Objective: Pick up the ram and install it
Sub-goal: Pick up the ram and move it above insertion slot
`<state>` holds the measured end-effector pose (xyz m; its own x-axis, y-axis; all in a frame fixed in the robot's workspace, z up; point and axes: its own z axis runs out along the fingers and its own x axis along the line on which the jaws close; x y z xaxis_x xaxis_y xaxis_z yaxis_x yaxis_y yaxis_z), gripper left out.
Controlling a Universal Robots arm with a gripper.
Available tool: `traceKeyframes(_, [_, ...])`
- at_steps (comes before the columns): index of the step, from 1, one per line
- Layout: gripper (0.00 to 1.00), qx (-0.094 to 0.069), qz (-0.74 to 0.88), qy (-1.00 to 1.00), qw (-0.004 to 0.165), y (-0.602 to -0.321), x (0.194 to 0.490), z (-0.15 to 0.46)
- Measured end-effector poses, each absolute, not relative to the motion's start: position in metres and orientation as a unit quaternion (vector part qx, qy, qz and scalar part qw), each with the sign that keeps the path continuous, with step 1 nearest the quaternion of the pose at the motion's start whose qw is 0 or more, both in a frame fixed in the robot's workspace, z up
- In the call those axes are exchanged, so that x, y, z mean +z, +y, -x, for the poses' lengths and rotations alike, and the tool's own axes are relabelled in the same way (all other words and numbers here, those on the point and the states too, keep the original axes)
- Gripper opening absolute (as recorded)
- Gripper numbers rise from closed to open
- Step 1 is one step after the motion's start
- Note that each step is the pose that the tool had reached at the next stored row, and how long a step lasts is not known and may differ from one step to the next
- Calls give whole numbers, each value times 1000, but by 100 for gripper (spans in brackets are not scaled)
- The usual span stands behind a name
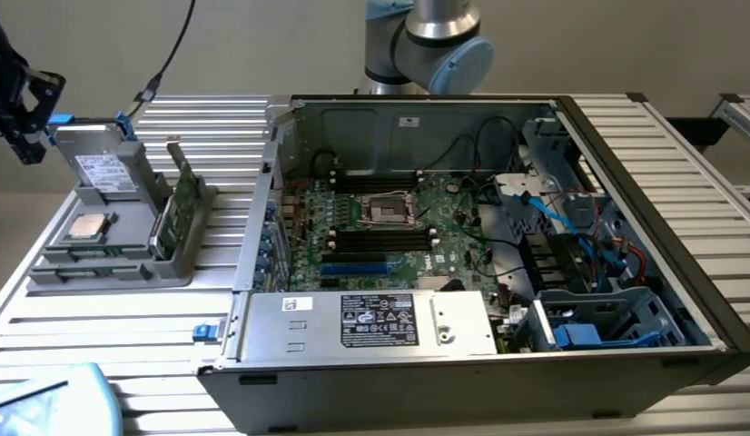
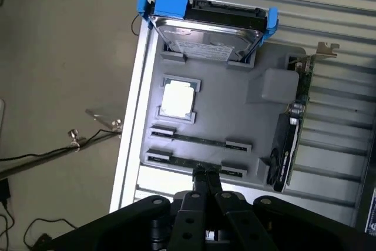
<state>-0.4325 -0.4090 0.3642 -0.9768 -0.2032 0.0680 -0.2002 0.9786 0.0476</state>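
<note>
Two rams lie flat in holders at one end of the grey tray (image 2: 235,107): one stick (image 2: 197,139) and a second stick (image 2: 176,161) closer to my fingers. My gripper (image 2: 205,174) is shut with nothing between its fingers, and its tips hover over the closer stick. In the exterior view the gripper (image 1: 30,145) hangs above the table's far left edge, beside the tray (image 1: 109,272). The open computer case (image 1: 472,227) holds the motherboard (image 1: 399,227) with long black slots (image 1: 381,241).
On the tray there is also a hard drive in blue brackets (image 2: 205,30), a square silver processor (image 2: 177,99) and an upright graphics card (image 2: 291,139). The power supply (image 1: 369,322) and cables (image 1: 581,236) crowd the case. Floor cables (image 2: 53,151) lie beyond the table edge.
</note>
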Motion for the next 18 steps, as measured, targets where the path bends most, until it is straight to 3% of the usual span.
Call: traceKeyframes(18, [11, -14, -262, -964, 39, -409, 363, 433])
